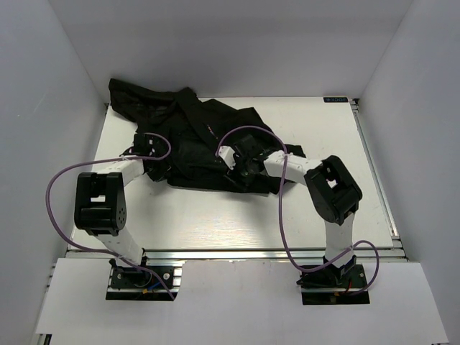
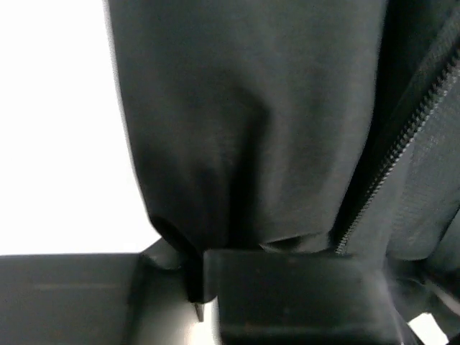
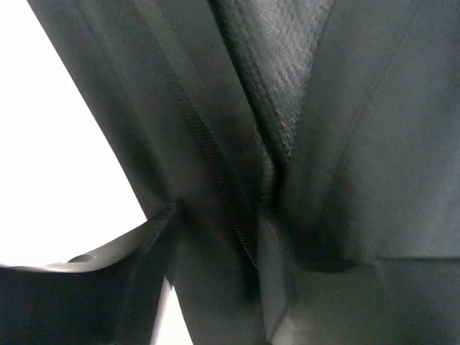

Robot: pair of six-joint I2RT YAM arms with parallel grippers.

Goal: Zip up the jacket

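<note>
The black jacket [image 1: 194, 129] lies crumpled on the back left and middle of the white table [image 1: 309, 136], one part trailing towards the back left corner. My left gripper [image 1: 147, 147] sits at the jacket's left edge. In the left wrist view its jaws [image 2: 195, 277] are nearly together, pinching a thin fold of black fabric, with zipper teeth [image 2: 402, 144] running to the right of them. My right gripper [image 1: 244, 164] rests on the jacket's near middle edge. In the right wrist view a thick fold carrying zipper teeth [image 3: 215, 165] fills the gap between its fingers [image 3: 215, 266].
Grey enclosure walls [image 1: 65, 108] stand on the left, back and right of the table. Purple cables [image 1: 280, 215] loop from both arms. An aluminium rail [image 1: 251, 254] runs along the table's near edge, with both arm bases in front of it.
</note>
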